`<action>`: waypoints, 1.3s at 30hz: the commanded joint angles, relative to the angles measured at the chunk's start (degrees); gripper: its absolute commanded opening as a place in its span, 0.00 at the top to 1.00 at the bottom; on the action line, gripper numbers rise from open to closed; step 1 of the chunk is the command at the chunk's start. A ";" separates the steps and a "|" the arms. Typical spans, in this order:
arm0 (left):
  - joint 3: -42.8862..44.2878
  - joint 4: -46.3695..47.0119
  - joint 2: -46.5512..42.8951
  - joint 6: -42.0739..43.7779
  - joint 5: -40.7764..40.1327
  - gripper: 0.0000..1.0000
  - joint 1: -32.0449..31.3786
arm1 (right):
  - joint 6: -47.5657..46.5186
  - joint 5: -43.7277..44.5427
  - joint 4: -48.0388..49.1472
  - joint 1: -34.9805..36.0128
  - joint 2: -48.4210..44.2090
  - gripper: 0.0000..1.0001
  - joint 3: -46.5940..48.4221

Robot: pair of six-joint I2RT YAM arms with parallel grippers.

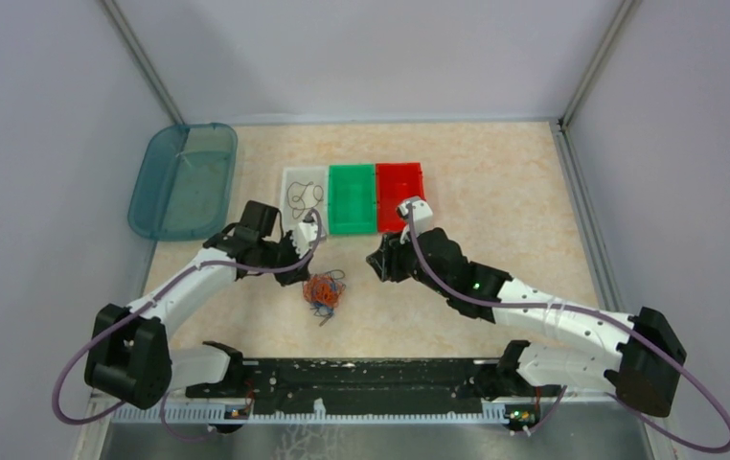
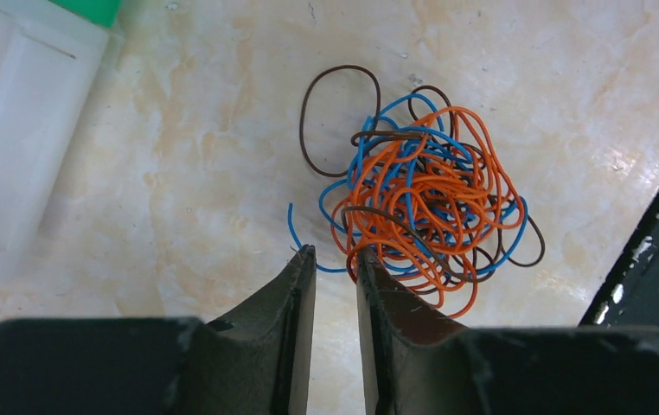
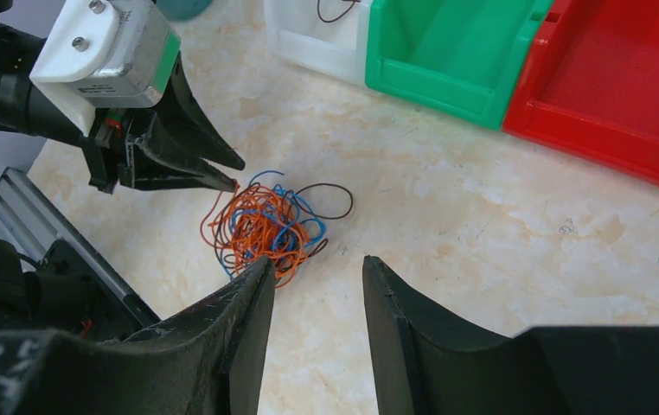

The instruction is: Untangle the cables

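The cables [image 1: 323,290] lie in one clump of orange, blue and dark brown wires [image 2: 430,203] on the marbled table between the two arms. A single dark cable [image 1: 301,196] rests in the white bin [image 1: 285,222]. My left gripper [image 2: 335,252] is at the clump's left edge with its jaws a narrow gap apart. A blue wire end crosses that gap at the tips, unpinched. In the right wrist view the left gripper [image 3: 238,175] touches the clump [image 3: 265,229] from the upper left. My right gripper [image 3: 317,259] hangs open and empty to the right of the clump [image 1: 376,261].
Behind the clump stand three bins in a row: white, green [image 1: 352,198] and red [image 1: 399,190]. A teal lid [image 1: 184,182] lies at the back left. A black rail [image 1: 361,374] runs along the near edge between the arm bases.
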 commanded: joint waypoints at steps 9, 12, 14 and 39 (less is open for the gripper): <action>-1.16 1.87 -0.53 -2.39 0.77 0.70 -2.47 | 0.63 0.13 1.98 -0.39 -2.91 0.58 0.10; -1.40 3.43 -1.37 -2.29 -5.52 0.79 -4.34 | 0.56 0.21 2.13 -0.35 -3.03 0.58 0.09; -0.60 4.21 -1.96 -1.72 -11.12 0.87 -5.64 | 0.62 0.30 2.29 -0.37 -3.06 0.59 0.02; 14.27 -5.58 -23.63 3.17 9.19 0.97 -8.97 | 1.58 -16.53 24.28 -0.40 1.33 0.32 -0.78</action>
